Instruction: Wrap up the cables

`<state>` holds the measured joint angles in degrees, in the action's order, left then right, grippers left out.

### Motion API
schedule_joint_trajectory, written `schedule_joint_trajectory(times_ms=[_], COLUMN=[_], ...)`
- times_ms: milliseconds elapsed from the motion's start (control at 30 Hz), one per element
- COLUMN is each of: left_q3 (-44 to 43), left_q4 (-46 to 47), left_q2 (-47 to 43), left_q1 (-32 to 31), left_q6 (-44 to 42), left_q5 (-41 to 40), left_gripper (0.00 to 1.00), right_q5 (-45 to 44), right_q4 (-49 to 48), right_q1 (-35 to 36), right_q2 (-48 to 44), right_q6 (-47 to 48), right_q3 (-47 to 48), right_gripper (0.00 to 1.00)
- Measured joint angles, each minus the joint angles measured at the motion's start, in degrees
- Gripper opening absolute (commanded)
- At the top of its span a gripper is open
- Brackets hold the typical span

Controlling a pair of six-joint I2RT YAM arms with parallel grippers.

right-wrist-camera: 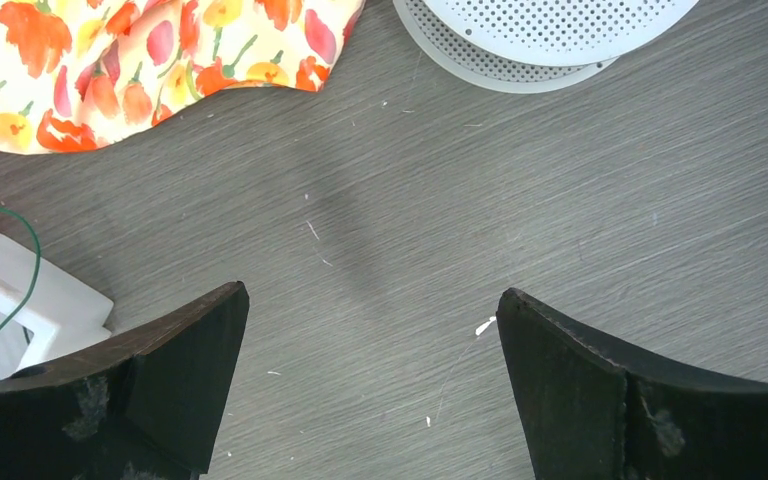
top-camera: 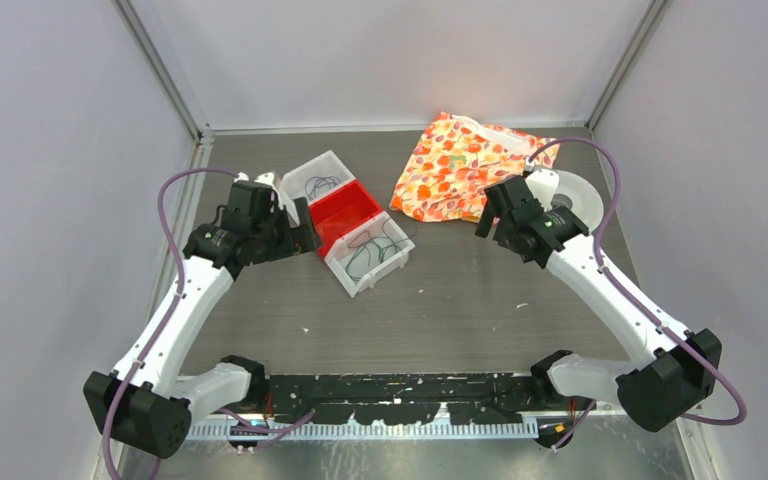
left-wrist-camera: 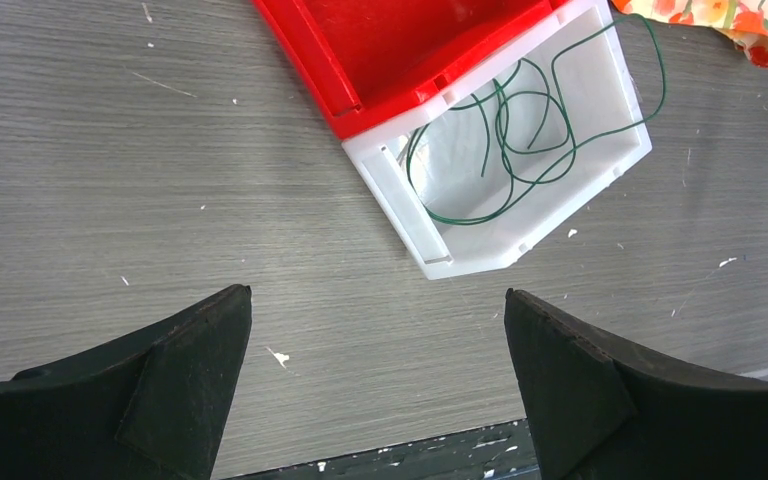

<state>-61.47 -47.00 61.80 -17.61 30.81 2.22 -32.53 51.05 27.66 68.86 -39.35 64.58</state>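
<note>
filling white bin [left-wrist-camera: 392, 203], loose cables [left-wrist-camera: 501, 110]

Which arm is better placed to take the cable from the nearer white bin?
Left. The left end effector, open, hovers near the white bin with the cable loose inside. The right end effector is farther, over table near the floral cloth.

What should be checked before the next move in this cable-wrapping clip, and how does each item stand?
1. Left gripper open and empty: ok.
2. Right gripper open and empty: ok.
3. Cable in the near white bin seen by the left wrist camera: ok.
4. That cable fully inside the bin: not ok, one loop crosses the rim.
5. Second cable in the far white bin free of tangles: cannot tell.
6. Floral cloth clear of the near bin: ok.
</note>
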Motion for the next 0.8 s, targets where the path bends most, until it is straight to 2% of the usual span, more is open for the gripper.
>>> schedule_joint_trajectory(times_ms=[267, 367, 467, 667, 800], left_q3=[0.72, 1.77, 1.84, 0.22, -1.77], left_q4=[0.98, 1.62, 2.12, 2.4, 2.54], left_q2=[-0.68, -1.62, -1.64, 1.95, 5.44], left_q1=[-0.2, -2.23, -7.82, -23.61, -29.64], left_q6=[-1.68, -1.55, -1.33, -1.25, -1.27], left_q5=[5.4, 7.45, 7.21, 1.27, -2.93], left_gripper=[0.99, 1.0, 1.0, 1.0, 1.0], right_q5=[-2.75, -5.38, -8.31, -12.02, -12.24], right_q4=[2.08, 4.02, 4.98, 5.33, 4.66], right_q1=[0.0, 0.0, 0.0, 0.04, 1.18], right_q2=[-0.02, 0.0, 0.0, 0.07, 0.13], right_q6=[2.49, 3.82, 5.4, 8.48, 9.62], right_q3=[0.04, 0.87, 1.4, 1.49, 1.46], right_gripper=[1.0, 1.0, 1.0, 1.0, 1.0])
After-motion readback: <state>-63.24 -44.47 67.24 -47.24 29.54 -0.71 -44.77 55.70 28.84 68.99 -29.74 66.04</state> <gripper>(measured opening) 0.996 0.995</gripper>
